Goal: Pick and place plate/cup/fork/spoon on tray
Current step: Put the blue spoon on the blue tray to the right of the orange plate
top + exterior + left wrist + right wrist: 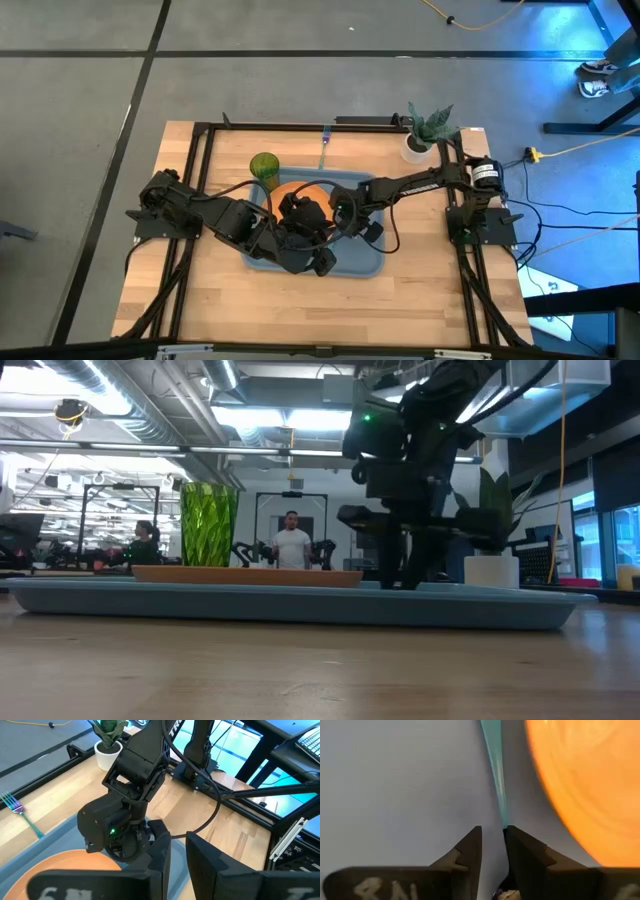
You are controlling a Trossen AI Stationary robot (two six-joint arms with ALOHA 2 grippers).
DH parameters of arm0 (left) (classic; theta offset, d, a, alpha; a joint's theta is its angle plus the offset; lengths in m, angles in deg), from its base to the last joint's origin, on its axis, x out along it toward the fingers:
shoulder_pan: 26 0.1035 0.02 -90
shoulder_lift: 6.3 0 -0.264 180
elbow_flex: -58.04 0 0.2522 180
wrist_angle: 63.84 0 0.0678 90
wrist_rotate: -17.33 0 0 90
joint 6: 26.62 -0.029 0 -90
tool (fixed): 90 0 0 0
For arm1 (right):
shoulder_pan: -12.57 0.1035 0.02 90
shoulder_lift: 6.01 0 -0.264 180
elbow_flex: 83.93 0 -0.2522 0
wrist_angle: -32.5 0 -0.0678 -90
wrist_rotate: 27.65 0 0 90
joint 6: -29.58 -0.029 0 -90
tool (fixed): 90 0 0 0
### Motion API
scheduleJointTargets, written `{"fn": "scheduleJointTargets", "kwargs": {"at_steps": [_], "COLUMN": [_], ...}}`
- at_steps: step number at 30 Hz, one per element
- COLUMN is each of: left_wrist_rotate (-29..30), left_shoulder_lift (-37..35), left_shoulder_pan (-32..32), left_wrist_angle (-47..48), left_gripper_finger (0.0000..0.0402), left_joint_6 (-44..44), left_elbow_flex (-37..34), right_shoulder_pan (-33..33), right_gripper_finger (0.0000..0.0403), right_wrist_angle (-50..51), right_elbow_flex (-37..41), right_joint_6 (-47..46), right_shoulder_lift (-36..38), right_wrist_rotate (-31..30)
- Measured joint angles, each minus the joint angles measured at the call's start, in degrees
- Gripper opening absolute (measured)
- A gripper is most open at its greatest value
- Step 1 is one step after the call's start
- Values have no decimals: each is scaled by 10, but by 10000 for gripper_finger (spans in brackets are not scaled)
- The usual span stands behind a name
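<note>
Tray (365,268): mid-table, already carrying the plate (300,187).
Cup (264,165): stands at the tray's far-left corner; whether inside the rim I can't tell.
Fork (324,145): out on the wood beyond the tray, untouched.
Spoon (495,765): its teal handle runs down over the tray floor beside the plate, likely so it ends up next to it.
Right gripper (492,851): low over the tray, fingers still part open around the spoon handle.
Left gripper (177,857): above the tray beside the right arm, fingers parted, nothing in them.
</note>
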Motion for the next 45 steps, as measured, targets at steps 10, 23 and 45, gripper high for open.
{"fn": "scheduleJointTargets", "kwargs": {"at_steps": [10,23,45], "left_wrist_rotate": [0,0,0], "left_shoulder_lift": [0,0,0], "left_shoulder_pan": [0,0,0], "left_wrist_angle": [2,1,1], "left_gripper_finger": [53,53,53], "left_joint_6": [0,0,1], "left_elbow_flex": [0,0,0], "right_shoulder_pan": [0,-6,-30], "right_gripper_finger": [98,98,20], "right_wrist_angle": [-20,-17,-47], "right_elbow_flex": [3,4,39], "right_joint_6": [-6,-6,6], "right_shoulder_lift": [7,27,18], "right_wrist_rotate": [-12,-18,3]}}
